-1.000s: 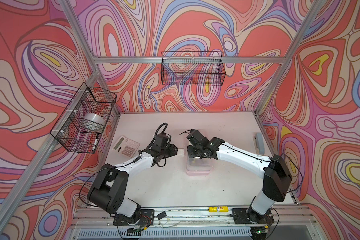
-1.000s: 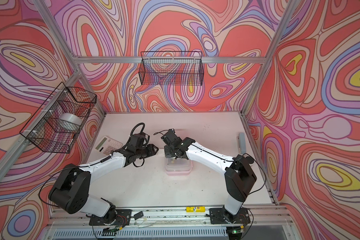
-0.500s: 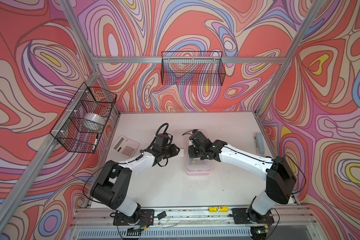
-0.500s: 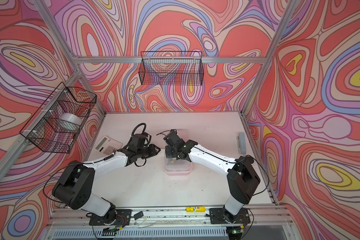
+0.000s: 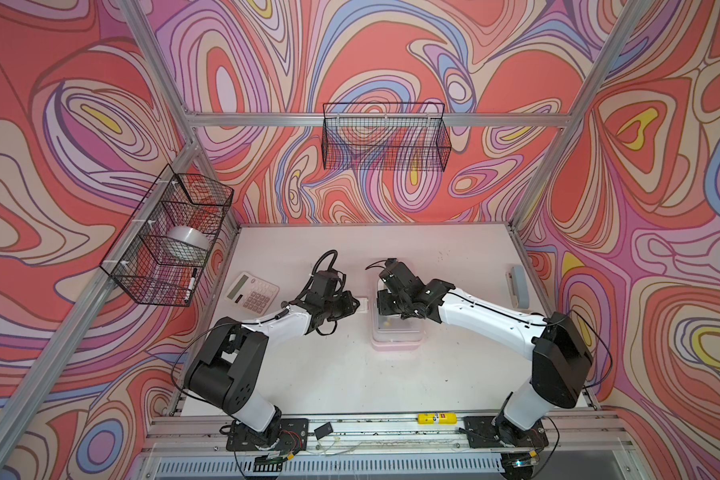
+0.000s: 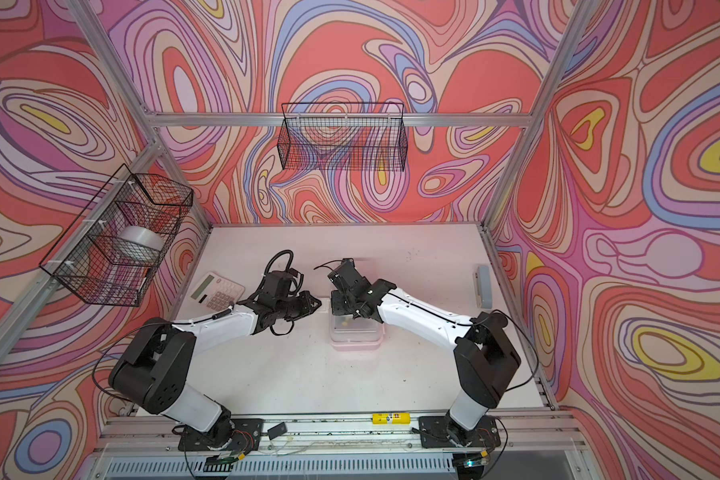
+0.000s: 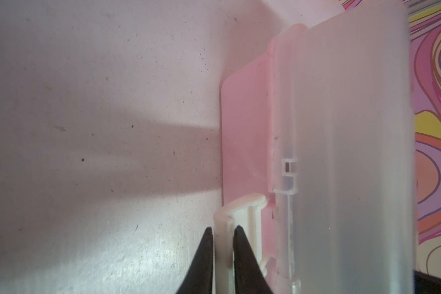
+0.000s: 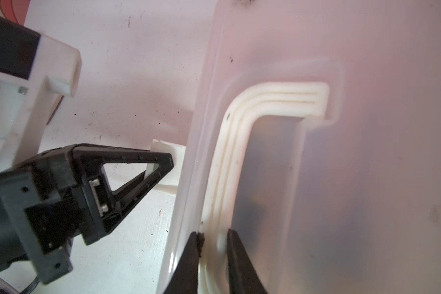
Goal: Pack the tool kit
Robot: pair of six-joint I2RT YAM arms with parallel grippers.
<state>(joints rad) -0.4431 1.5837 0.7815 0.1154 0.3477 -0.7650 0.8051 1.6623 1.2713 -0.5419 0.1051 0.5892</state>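
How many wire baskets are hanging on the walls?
2. One wire basket hangs on the left wall, holding a tape roll; the other basket hangs on the back wall.

No legible text or numbers

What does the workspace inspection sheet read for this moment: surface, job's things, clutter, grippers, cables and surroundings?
Surface: white table, scuffed and speckled.
Job's things: pink tool kit box with translucent lid on it; contents too blurred to name.
Clutter: white calculator left of the arms; grey-blue stapler at the table's right edge.
Grippers: left gripper shut on the box's white latch; right gripper part open around the lid's white handle.
Cables: black cable loop above the left wrist; no snag seen.
Surroundings: back-wall wire basket; left-wall wire basket holding a tape roll and marker; yellow item on the front rail.
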